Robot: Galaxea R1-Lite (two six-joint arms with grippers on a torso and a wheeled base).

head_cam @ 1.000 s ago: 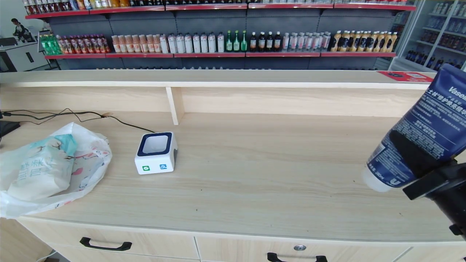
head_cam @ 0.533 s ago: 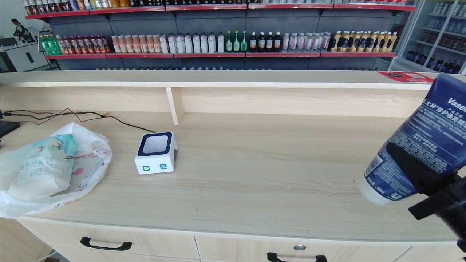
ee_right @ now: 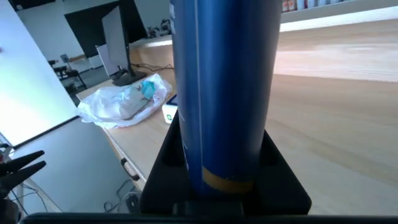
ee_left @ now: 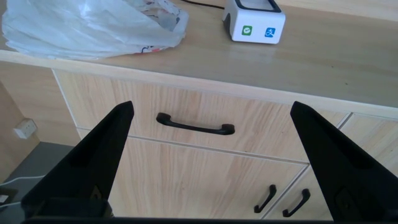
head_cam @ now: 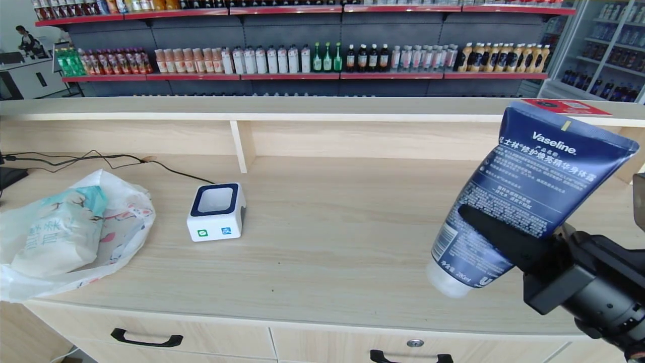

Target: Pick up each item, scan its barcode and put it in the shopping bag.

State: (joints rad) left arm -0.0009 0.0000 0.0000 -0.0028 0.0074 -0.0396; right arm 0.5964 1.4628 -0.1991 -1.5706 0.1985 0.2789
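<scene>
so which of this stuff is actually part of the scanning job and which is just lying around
Part of the job:
- blue tube, in the jaws of the right gripper
- scanner box
- shopping bag, with a packet inside

Just lying about:
- bottles on the shelves behind
- red mat on the upper ledge
- drawer handle

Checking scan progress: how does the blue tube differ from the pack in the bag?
The tube is up in the air, clamped by the right pincer over the right end of the counter. The pack lies inside the bag at the left end. The tube is dark blue with a white cap, tilted cap-down, while the pack is pale white and teal, lying down. Both are soft, printed store goods.
</scene>
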